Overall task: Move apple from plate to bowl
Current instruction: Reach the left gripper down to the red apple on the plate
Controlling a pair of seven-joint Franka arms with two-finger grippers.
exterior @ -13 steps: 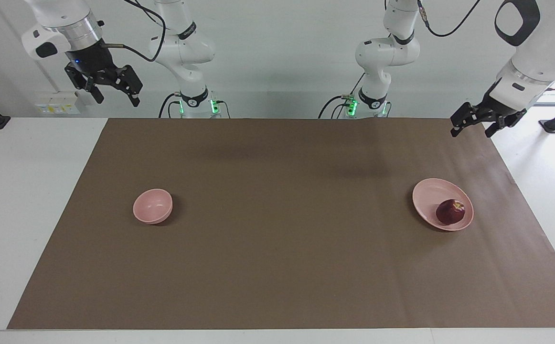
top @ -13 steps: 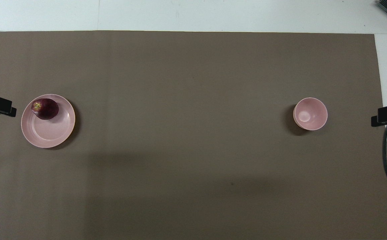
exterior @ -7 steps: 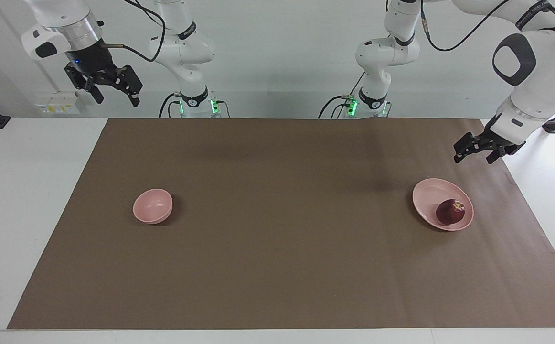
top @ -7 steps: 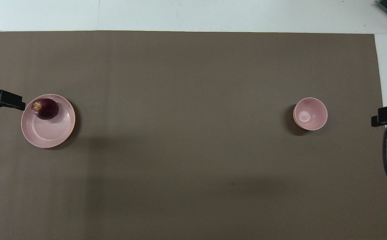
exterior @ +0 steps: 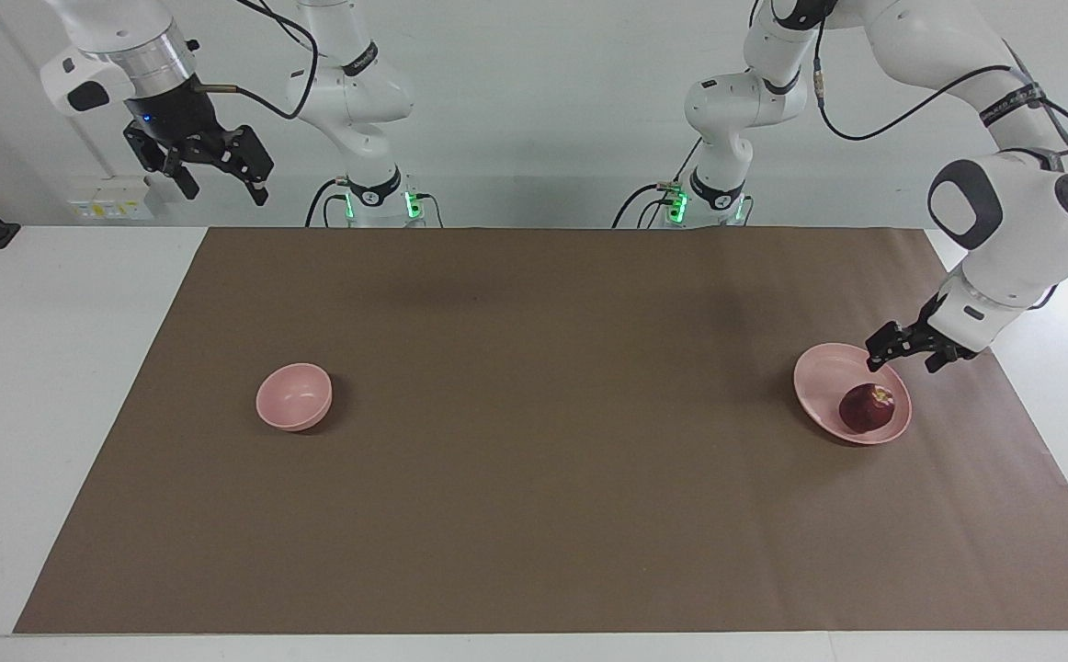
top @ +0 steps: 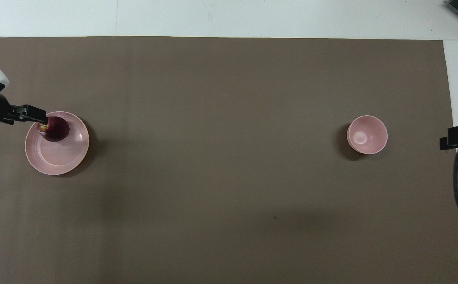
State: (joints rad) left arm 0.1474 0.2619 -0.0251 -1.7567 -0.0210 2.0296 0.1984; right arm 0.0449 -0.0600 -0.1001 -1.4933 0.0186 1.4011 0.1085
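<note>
Left tool (exterior: pixel 902 352) open over plate (exterior: pixel 819 382) rim, clear of apple (exterior: pixel 867 407), right tool (exterior: pixel 212 175) open, waiting

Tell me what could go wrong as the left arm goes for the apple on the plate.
The apple sits off-centre on the plate, near the rim farthest from the robots, so a nudge from the open left gripper could roll it off. The gripper is still well above the plate's edge and could clip and shift the plate on the way down. The bowl sits far off, toward the right arm's end, so the carry is long.
</note>
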